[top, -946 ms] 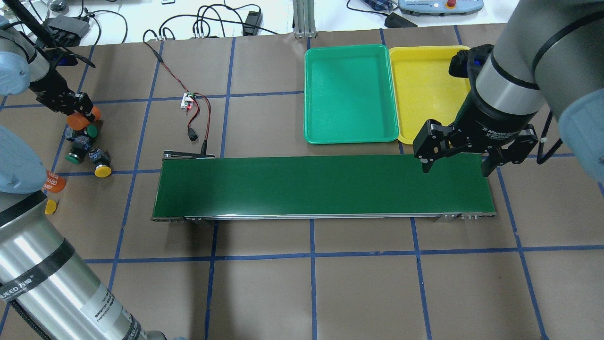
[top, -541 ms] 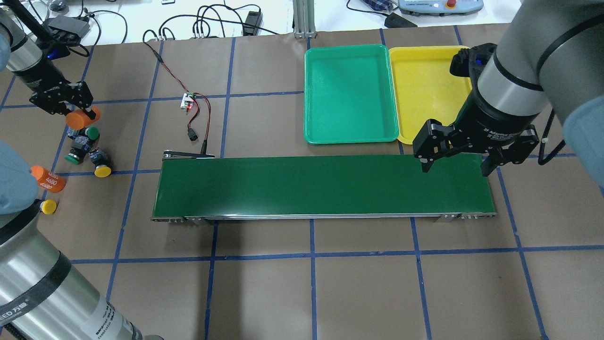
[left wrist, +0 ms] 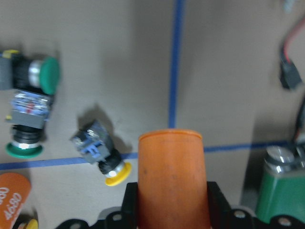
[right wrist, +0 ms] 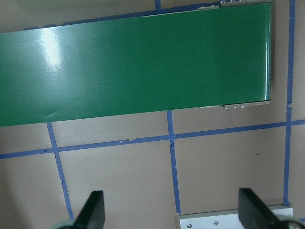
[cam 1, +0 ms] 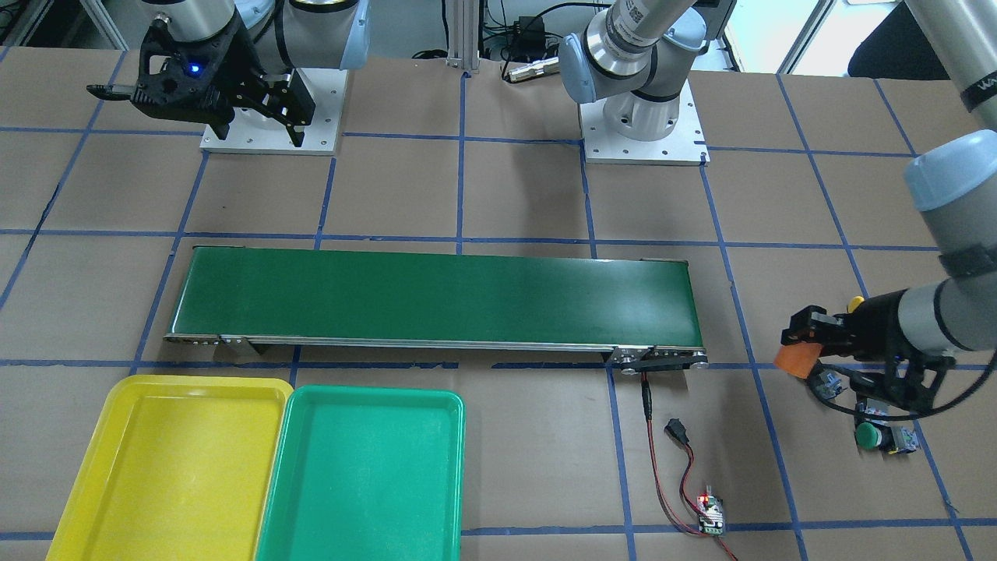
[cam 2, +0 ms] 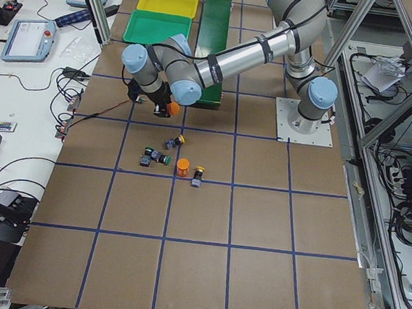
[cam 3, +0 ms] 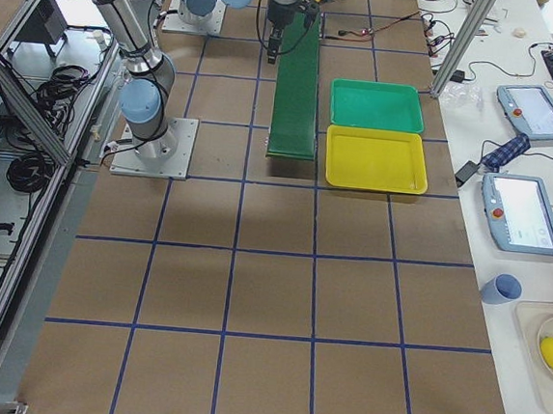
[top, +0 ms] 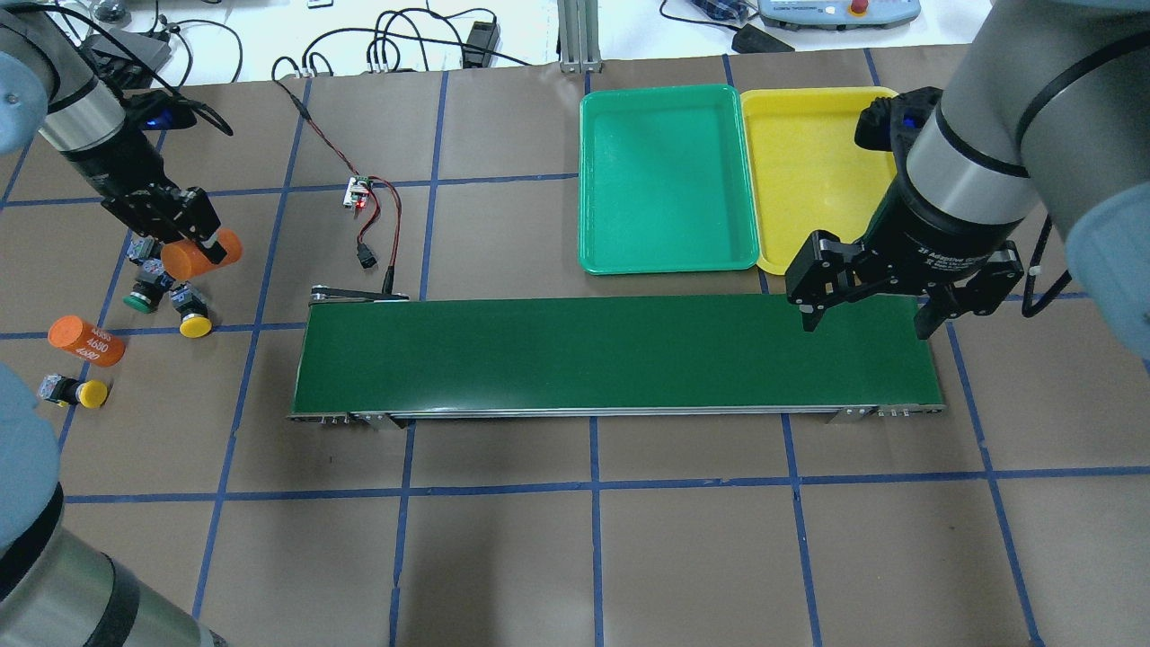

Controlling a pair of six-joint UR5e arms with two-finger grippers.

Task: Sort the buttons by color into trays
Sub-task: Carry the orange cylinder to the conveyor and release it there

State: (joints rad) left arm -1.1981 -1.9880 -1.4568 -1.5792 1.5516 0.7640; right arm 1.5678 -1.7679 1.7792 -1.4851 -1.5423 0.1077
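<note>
The left claw [top: 190, 241] is pinching an orange cylinder [top: 205, 253] between its 2 fingers [left wrist: 129, 202] and holds it level above the desk [top: 503, 557], well in from the desk's left edge. The buttons [top: 181, 296] lie on the desk just beneath and beside this claw. 3 of them are bunched together. A green button [left wrist: 47, 76] lies on its side, mostly hidden under the claw in the overhead view. A second green button [top: 137, 301] lies beside it, at a right angle to it. A yellow button [top: 194, 325] lies tipped over next to them. Each has a smooth round cap on a grey and black body. A second yellow button [top: 90, 394] lies apart, nearer the desk's near edge, just past a loose orange cylinder [top: 85, 340] with white print.

The right claw [top: 867, 322] hangs over the right end of the conveyor belt [top: 611, 350] with its fingers spread wide and nothing between them. Just behind it, toward the desk's far edge, the green tray [top: 665, 180] and the yellow tray [top: 804, 162] sit side by side, well apart from the buttons.
</note>
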